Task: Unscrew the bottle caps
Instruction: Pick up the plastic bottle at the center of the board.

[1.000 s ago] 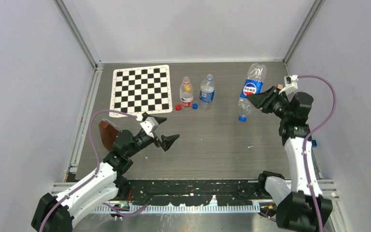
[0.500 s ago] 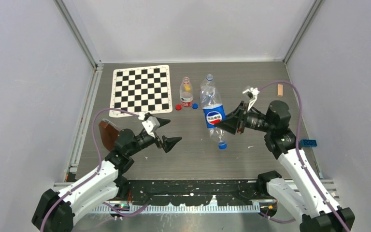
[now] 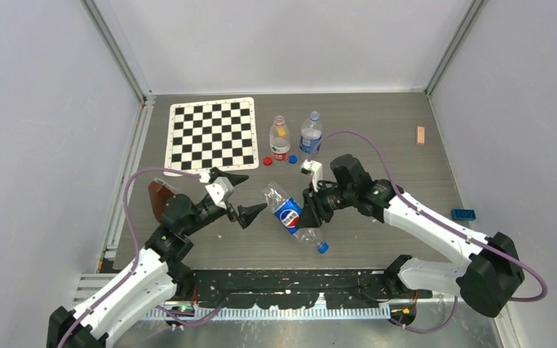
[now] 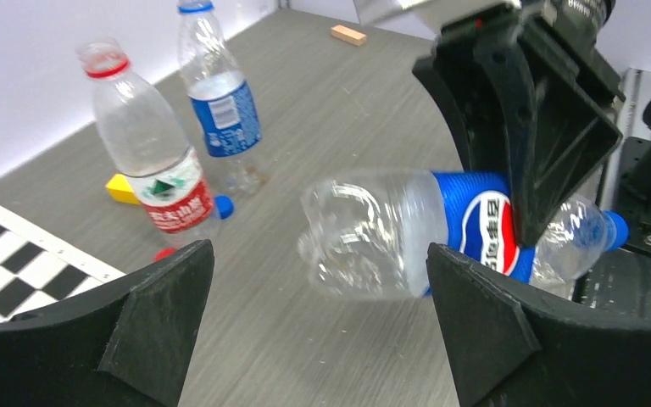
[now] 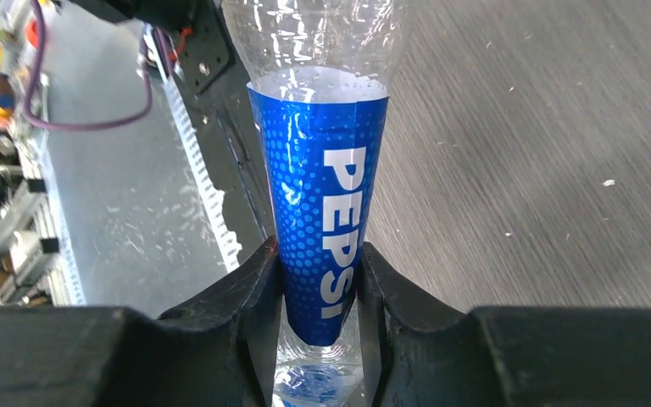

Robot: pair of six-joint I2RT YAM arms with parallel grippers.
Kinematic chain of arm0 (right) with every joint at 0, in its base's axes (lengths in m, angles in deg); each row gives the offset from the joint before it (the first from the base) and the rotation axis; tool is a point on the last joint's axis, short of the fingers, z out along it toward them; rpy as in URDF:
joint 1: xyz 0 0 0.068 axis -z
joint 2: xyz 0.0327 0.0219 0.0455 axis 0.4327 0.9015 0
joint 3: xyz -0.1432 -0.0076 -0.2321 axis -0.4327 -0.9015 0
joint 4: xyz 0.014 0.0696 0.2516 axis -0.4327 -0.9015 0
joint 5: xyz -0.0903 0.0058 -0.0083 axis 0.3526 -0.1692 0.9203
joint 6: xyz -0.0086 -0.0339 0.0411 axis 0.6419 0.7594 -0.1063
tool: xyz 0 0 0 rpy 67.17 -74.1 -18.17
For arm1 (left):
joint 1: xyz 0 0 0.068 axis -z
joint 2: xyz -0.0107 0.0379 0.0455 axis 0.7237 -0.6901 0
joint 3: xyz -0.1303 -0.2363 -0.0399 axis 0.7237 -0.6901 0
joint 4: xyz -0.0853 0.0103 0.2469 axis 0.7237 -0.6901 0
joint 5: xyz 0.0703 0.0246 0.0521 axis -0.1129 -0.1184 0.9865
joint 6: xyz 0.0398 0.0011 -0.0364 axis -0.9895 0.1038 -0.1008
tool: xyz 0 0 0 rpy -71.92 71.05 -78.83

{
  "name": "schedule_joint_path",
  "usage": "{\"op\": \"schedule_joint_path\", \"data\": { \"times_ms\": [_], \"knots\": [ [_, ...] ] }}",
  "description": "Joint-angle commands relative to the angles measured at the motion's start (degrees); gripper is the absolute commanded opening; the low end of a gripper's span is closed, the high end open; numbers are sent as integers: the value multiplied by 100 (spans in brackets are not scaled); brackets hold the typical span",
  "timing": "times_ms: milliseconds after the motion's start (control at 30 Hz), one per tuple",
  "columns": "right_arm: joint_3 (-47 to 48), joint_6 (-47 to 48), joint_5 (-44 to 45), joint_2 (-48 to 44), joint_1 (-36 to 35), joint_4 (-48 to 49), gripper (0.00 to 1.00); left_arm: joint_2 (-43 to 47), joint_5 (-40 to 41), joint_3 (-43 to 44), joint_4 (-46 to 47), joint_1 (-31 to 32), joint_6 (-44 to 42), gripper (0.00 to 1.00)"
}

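Observation:
My right gripper [image 3: 301, 212] is shut on the blue label of a clear Pepsi bottle [image 3: 288, 214]. It holds the bottle tilted above the table's middle front, its blue cap [image 3: 323, 248] on and pointing front right. In the right wrist view the fingers [image 5: 258, 288] squeeze the label [image 5: 326, 212]. My left gripper [image 3: 251, 193] is open and empty just left of the bottle's base; its view shows the bottle [image 4: 390, 233] between and beyond the jaws. A red-labelled bottle [image 3: 280, 140] stands open at the back beside a blue-labelled bottle [image 3: 310, 135]. A red cap [image 3: 267, 161] and a blue cap [image 3: 292, 159] lie before them.
A checkerboard mat [image 3: 212, 133] lies at the back left. A brown object [image 3: 159, 200] sits by the left arm. A wooden block [image 3: 421, 135] and a blue brick [image 3: 465, 214] lie at the right. A yellow block [image 4: 121, 187] sits behind the red-labelled bottle.
My right arm has swung the Pepsi bottle from the back right to the middle front, close to my left gripper, and tipped it nearly flat. The left gripper stayed open, barely moving.

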Motion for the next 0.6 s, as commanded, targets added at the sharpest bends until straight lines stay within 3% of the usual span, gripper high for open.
{"op": "schedule_joint_path", "data": {
  "times_ms": [0,167,567],
  "knots": [
    [423,568,417,322,-350,-417,29,539,291,353,-930,6,-652,100],
    [817,1058,403,861,-823,-855,29,609,-192,512,-1357,6,-1042,100],
    [1258,1957,274,1159,-1001,-1595,31,-1190,-2107,1584,-2920,6,-1671,100]
  ]
}}
